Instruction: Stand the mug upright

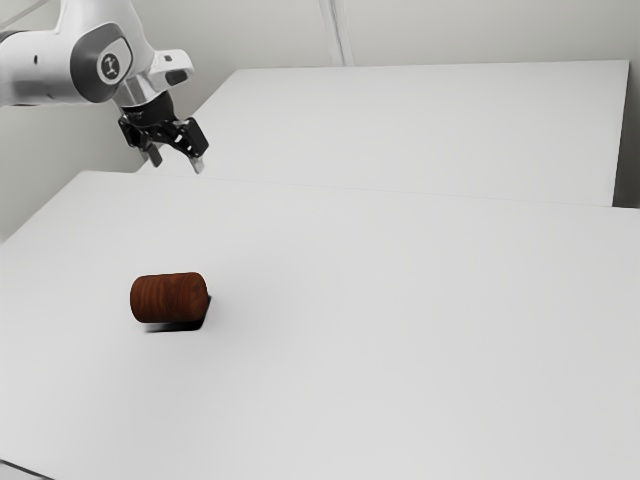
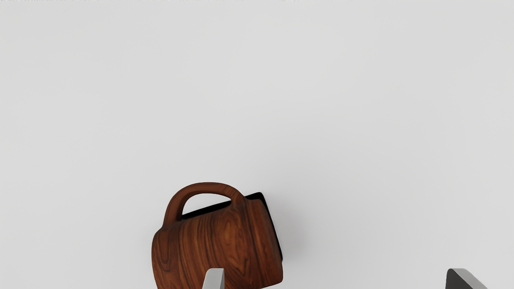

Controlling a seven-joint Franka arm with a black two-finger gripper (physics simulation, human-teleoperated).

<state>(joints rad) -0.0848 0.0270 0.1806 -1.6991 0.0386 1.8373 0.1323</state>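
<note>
Wooden mug (image 2: 217, 245) lies sideways, its curved wall, not base, bearing it. My gripper (image 1: 177, 163) hovers open, empty.

- The mug (image 2: 225, 249), cropped by the wrist view's bottom edge and partly covered by a finger (image 2: 215, 279) of my claw (image 1: 177, 163); its inside is hidden from me.
- The handle (image 2: 174, 204), hidden in my exterior view.
- My arm (image 1: 40, 70), cut off at the exterior view's left and top.
- A dark line (image 1: 25, 468), cropped, unidentifiable.
</note>
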